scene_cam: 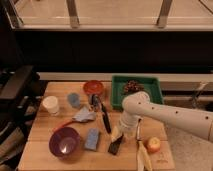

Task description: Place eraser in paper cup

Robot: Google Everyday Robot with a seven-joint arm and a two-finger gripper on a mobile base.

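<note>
The eraser (116, 145), a small flat black block, lies on the wooden table near the front, right of the blue-grey sponge (92, 139). My gripper (121, 132), at the end of the white arm (165, 115), hangs just above the eraser's far end. The arm reaches in from the right. The paper cup (50, 105), small and cream-white, stands upright at the table's left side, well away from the gripper.
A purple bowl (64, 142) sits front left and a red-orange bowl (93, 87) at the back. A green tray (150, 82) is at the back right. A black-handled tool (104, 117), a small blue cup (74, 99), an apple (153, 145) and a banana (143, 158) also lie on the table.
</note>
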